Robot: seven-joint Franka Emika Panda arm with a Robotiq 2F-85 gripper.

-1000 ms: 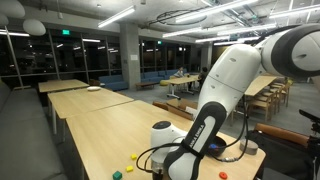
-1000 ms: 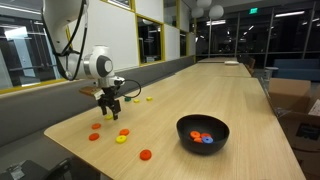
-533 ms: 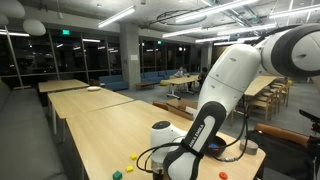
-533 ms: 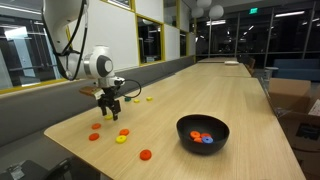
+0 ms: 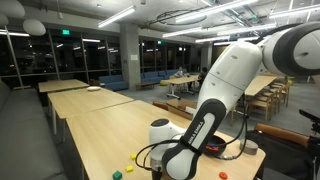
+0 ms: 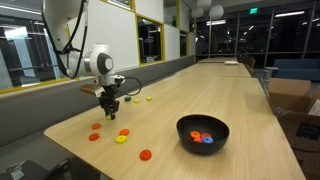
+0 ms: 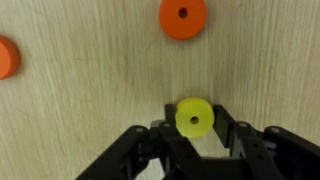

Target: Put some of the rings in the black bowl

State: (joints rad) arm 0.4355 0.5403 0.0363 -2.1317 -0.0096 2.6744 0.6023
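Claw [image 7: 195, 126] is pinching the yellow ring [image 7: 194, 117] on the worktop [image 7: 90, 110], so lifting straight up before crossing to the black bowl [image 6: 203, 135] is looking wisest.

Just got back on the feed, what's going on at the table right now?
The arm's gripper is down at the table, shut on a yellow ring, with a finger on each side of it in the wrist view. The ring does not look lifted yet. The black bowl sits apart from it and already holds a few rings. More lie loose nearby, such as an orange ring.
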